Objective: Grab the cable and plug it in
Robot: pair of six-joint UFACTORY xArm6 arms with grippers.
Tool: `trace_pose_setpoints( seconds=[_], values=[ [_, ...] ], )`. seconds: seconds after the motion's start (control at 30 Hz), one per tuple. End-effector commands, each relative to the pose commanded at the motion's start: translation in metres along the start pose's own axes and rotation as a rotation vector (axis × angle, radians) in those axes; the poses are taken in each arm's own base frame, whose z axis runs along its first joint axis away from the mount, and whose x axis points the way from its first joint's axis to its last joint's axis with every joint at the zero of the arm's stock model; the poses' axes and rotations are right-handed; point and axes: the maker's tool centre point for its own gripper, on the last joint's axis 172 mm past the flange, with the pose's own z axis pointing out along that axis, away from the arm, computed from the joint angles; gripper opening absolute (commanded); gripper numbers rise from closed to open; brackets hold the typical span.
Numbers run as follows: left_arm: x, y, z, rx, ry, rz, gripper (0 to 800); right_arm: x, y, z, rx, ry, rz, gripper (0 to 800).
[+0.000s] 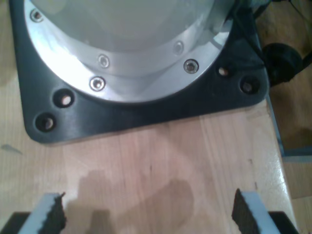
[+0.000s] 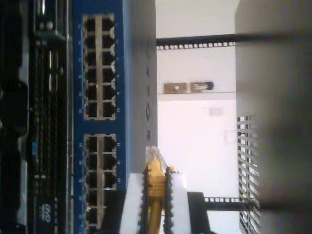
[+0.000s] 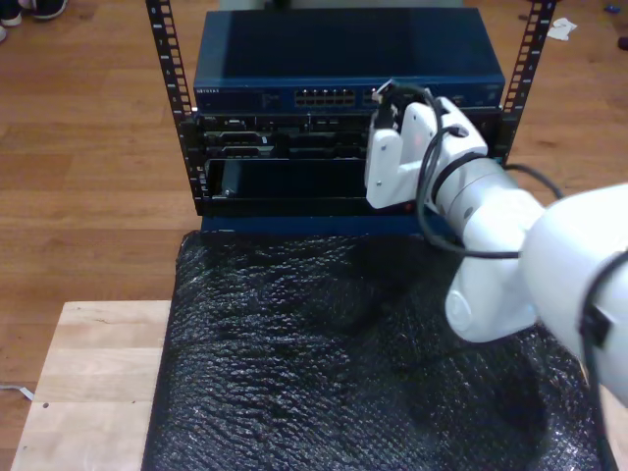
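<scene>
Wooden table (image 3: 93, 378): pale boards, lower left of the exterior view; also seen under my first gripper.
Black sheet (image 3: 334, 363): crinkled dark cover over most of the table, lower middle of the exterior view.
My first gripper (image 1: 148, 214): jaws spread wide with nothing between them, hanging over bare wood; the toothed black pads (image 1: 54, 214) sit well apart.
Base plate (image 1: 146, 105): black, with bolt holes, bearing a round silver flange (image 1: 146, 68); it lies on the wood just beyond my first gripper.
White arm (image 3: 510, 245): enters from the lower right of the exterior view and reaches up toward the rack.
My second gripper (image 2: 156, 195): jaws narrowed and clamped on the cable; it is raised at the front of the switch, right of centre in the exterior view.
Cable (image 2: 156, 183): yellow-orange, pinched between the white fingers (image 2: 132, 209); its clear plug (image 2: 153, 154) sticks out past the fingertips, just beside the blue switch's ports, not seated in any.
Switch (image 3: 348, 69): blue box atop the rack, upper middle of the exterior view, with rows of ports (image 2: 100, 73) on its face.
Rack (image 3: 343, 162): black, with perforated posts, standing on the wooden floor (image 3: 88, 147) beyond the table.
</scene>
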Motion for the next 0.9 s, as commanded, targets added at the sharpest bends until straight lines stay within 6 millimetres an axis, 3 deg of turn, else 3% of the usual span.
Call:
trace_pose_setpoints(
  seconds=[0.07,0.17,0.23,0.37,0.53,0.7,0.9],
  values=[
    [0.0,0.0,0.0,0.0,0.0,0.0,799,-0.004,0.008,0.008,-0.012,-0.006,-0.001,0],
    [0.0,0.0,0.0,0.0,0.0,0.0,799,-0.011,-0.004,0.023,0.024,-0.017,0.0,0],
    [0.0,0.0,0.0,0.0,0.0,0.0,799,-0.011,-0.001,0.029,0.023,-0.017,-0.003,0],
    [0.0,0.0,0.0,0.0,0.0,0.0,799,-0.012,0.008,0.032,0.009,-0.019,-0.005,0],
    [0.0,0.0,0.0,0.0,0.0,0.0,799,-0.013,0.01,0.029,0.029,-0.021,-0.006,0],
    [0.0,0.0,0.0,0.0,0.0,0.0,799,-0.007,0.02,0.009,0.047,-0.015,-0.005,0],
    [0.0,0.0,0.0,0.0,0.0,0.0,799,0.008,0.014,-0.006,0.075,0.008,-0.005,0]
  ],
)
